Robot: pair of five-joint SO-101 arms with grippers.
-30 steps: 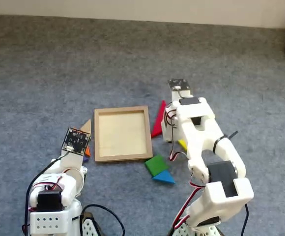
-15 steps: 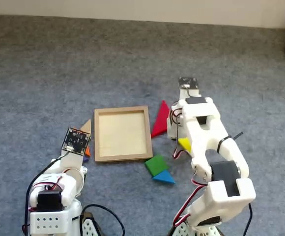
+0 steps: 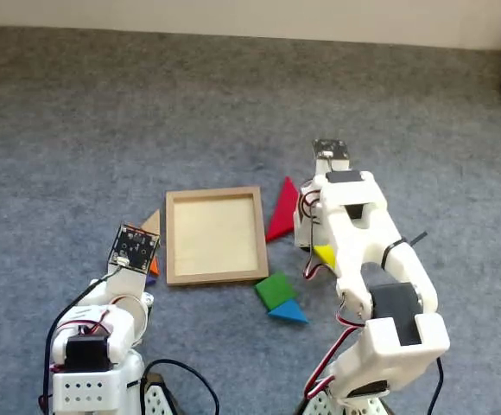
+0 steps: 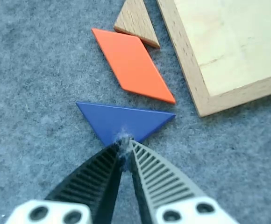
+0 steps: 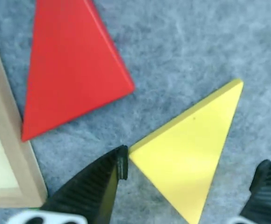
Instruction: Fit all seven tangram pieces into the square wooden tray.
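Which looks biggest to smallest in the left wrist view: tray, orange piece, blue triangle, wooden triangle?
1. tray, though cut off by the edge.
2. orange piece and blue triangle: too close to rank, and blue sits nearer the camera.
3. wooden triangle, partly cut off.

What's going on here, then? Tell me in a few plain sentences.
Two arms are at a tangram puzzle. The tray holds nothing yet; all seven pieces lie on the carpet around it. The left gripper is shut, its tips at a corner of the blue triangle, near the orange parallelogram and wooden triangle. The right gripper is open astride the yellow triangle, beside the red triangle. A green square and light blue triangle lie by the tray's corner.
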